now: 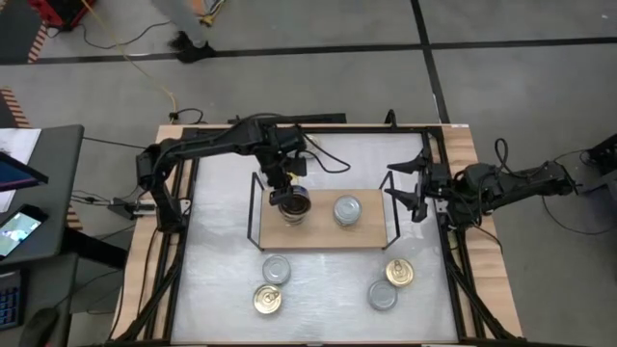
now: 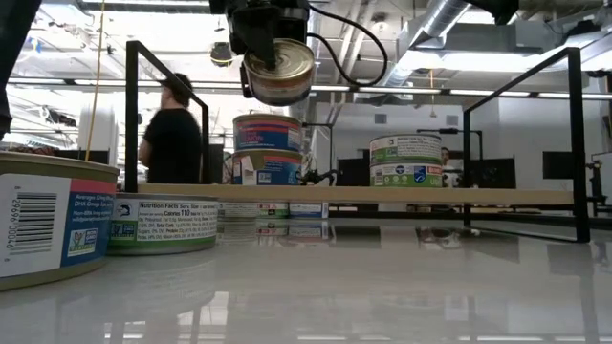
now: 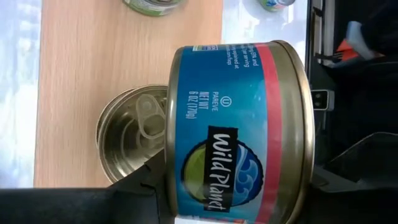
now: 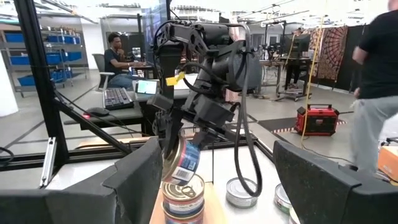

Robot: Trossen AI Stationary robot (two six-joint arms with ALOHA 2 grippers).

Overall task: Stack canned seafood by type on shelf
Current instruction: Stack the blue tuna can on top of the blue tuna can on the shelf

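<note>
The shelf [image 1: 323, 234] is a light wooden board with black wire frames at its short ends. On it stand a stack of blue-labelled cans [image 2: 268, 148] at the left and a stack of green-labelled cans [image 2: 406, 161] at the right. My left gripper [image 1: 287, 185] is shut on a further blue-labelled can [image 3: 239, 130], held just above the left stack's gold pull-tab lid [image 3: 134, 134]. My right gripper [image 1: 397, 183] waits open and level at the shelf's right end, holding nothing [image 4: 230, 186]. My left gripper pinches the blue can between its two fingers, which lie on the can's two flat ends [image 3: 176, 180]; the label wall faces the wrist. The fingers slant down from the table's far left. The can hangs tilted on its edge [image 2: 279, 72], clear of the stack below.
Several loose cans lie on the white tabletop in front of the shelf: two at the near left [image 1: 276, 268] [image 1: 267, 300], two at the near right [image 1: 399, 273] [image 1: 382, 295]. The wire frames [image 1: 255, 207] [image 1: 390, 207] rise at both shelf ends. A person [image 2: 177, 134] stands beyond the table.
</note>
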